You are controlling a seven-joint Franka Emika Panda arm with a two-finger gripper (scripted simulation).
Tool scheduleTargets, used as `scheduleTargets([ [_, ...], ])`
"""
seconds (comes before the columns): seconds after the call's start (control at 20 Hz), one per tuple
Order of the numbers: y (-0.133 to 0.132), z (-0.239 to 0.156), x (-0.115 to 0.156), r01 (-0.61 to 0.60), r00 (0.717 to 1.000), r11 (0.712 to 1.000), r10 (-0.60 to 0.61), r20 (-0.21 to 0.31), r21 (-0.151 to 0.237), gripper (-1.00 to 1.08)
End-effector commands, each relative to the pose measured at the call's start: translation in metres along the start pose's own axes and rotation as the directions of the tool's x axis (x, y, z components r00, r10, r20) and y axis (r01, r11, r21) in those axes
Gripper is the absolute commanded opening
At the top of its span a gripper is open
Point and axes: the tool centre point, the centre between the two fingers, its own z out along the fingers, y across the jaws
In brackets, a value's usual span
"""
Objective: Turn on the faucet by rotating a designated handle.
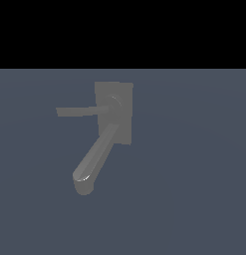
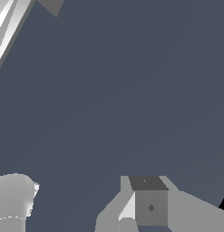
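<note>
The matte grey faucet [image 1: 113,112] stands on the blue-grey floor in the exterior view, with a rectangular base plate. Its thick round spout [image 1: 96,159] slants down toward the exterior view's left and ends in a downturned tip. The handle [image 1: 79,111], a thin flat lever, juts from the round hub toward the exterior view's left. No gripper shows in the exterior view. In the wrist view only a blocky grey part of my gripper [image 2: 147,201] shows at the picture's edge, over bare floor, holding nothing that I can see. A bright grey tube, probably the spout [image 2: 7,22], crosses one corner, far from the gripper.
A rounded light grey body [image 2: 13,199] sits at the wrist view's edge beside the gripper; what it is cannot be told. A dark grey corner [image 2: 52,5] pokes in near the tube. The blue-grey floor [image 1: 194,174] surrounds the faucet.
</note>
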Motion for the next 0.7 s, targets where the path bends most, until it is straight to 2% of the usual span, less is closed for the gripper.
scheduleTargets([
  [0.0, 0.001, 0.002, 0.003, 0.013, 1.000, 1.000, -0.013, 0.005, -0.020, -1.00],
  [0.3, 0.005, -0.005, 0.006, 0.007, 1.000, 0.999, -0.008, -0.018, -0.052, -1.00],
  [0.65, 0.019, -0.030, 0.007, -0.040, 0.994, 0.992, 0.027, -0.102, -0.124, -1.00],
])
